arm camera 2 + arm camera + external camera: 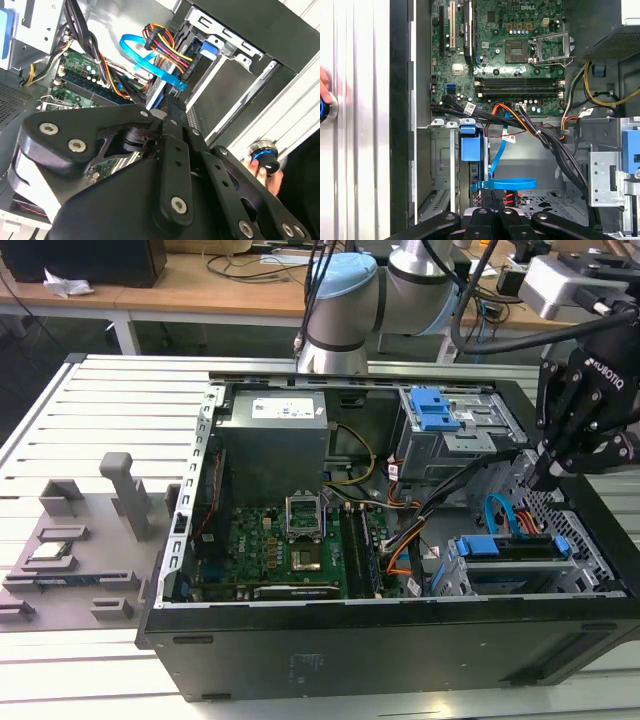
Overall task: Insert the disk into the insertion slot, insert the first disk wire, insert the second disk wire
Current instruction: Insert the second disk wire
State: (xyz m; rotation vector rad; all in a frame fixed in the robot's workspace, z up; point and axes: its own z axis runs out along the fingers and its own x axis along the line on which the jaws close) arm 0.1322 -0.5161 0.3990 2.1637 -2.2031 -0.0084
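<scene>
Pinching the blue wire [145, 62] with narrow fingers [172, 117], the gripper [545, 478] could skew its plug beside the disk [505, 546].

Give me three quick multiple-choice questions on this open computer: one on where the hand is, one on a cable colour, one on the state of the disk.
1. In the exterior view, the hand is:
A. over the motherboard
B. at the view's right, above the silver cage
C. over the grey tray outside the case

2. The flat looping cable is:
A. light blue
B. green
C. white

3. The disk is:
A. lying on the table outside
B. sitting in the silver cage
C. hanging in the air from the hand

Answers:
1. B, since the hand hangs by the cage's perforated wall.
2. A, since the loop shows bright light blue.
3. B, since its blue carrier sits inside the cage.
</scene>
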